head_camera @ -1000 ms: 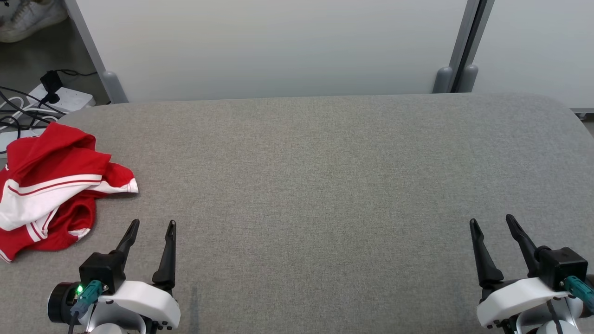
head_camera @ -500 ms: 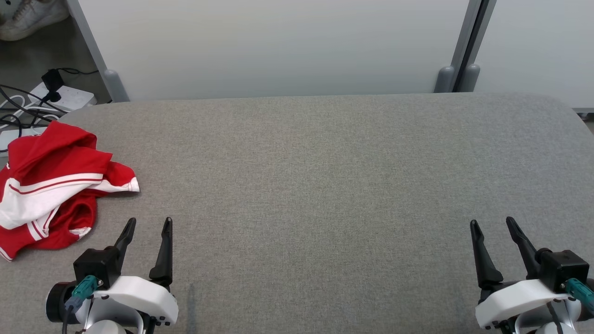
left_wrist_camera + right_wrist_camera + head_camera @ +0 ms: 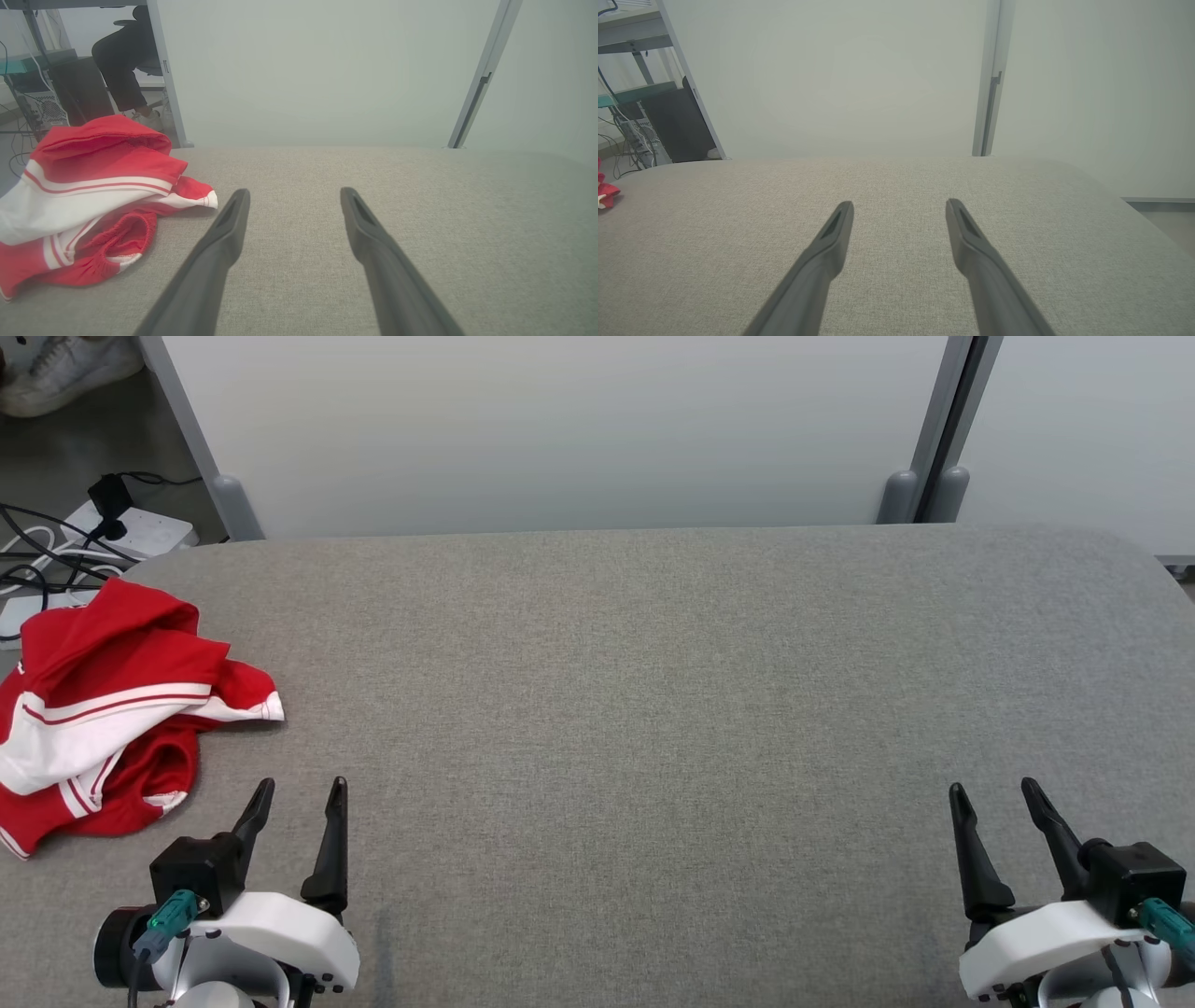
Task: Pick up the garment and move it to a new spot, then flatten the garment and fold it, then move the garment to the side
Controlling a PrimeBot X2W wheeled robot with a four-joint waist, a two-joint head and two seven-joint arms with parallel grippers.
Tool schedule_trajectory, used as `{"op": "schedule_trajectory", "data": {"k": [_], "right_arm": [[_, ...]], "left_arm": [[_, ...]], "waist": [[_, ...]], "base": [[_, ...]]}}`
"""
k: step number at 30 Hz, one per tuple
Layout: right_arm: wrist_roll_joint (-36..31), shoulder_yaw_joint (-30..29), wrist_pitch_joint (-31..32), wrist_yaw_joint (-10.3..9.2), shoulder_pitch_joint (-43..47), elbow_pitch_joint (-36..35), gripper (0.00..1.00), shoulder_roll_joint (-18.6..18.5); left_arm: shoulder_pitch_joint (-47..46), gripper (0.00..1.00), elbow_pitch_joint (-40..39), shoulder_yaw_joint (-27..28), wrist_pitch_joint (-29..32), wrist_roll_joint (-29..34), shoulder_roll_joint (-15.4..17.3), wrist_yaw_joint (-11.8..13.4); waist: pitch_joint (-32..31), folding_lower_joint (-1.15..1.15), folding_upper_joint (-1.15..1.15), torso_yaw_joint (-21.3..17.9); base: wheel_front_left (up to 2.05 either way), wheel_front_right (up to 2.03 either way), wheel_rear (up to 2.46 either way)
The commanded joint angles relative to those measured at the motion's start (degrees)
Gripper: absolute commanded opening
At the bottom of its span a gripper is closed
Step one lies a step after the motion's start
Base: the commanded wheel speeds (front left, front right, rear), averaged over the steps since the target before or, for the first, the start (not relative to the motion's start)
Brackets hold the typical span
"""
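My left gripper (image 3: 302, 786) and right gripper (image 3: 991, 788) are both released, empty — the crumpled red-and-white garment (image 3: 112, 709) lies at the left edge of the surface (image 3: 653, 709).

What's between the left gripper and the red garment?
Only bare grey tabletop separates the left gripper from the garment, plain in the head and left wrist views.
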Motion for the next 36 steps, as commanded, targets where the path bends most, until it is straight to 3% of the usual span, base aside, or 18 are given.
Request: {"op": "schedule_trajectory", "data": {"k": [1,11,28,36], "right_arm": [[-0.36,1.07,-0.57,0.41,-1.33,-1.39,1.00,-0.61],[-0.41,1.60,-0.25,0.41,-1.47,-2.22,1.00,-0.97],[0.19,4.40,0.85,0.41,-1.24,-4.12,1.00,-0.10],[0.42,5.22,0.65,0.41,-1.33,-3.73,1.00,0.37]], "left_arm": [[-2.60,1.00,-1.04,1.93,-0.09,-0.31,1.33,0.66],[-3.20,1.00,-0.87,1.61,-0.29,-0.59,1.01,1.19],[-2.76,1.00,-0.23,1.89,-0.76,-1.81,1.37,1.68],[-2.79,1.00,-0.24,2.00,-0.62,-2.83,1.46,1.44]], "waist": [[0.00,0.00,0.00,0.13],[0.13,0.00,0.00,3.56],[-0.42,0.00,0.00,18.14],[-0.58,0.00,0.00,22.02]], "base": [[0.00,0.00,0.00],[0.00,0.00,0.00],[0.00,0.00,0.00],[0.00,0.00,0.00]]}}
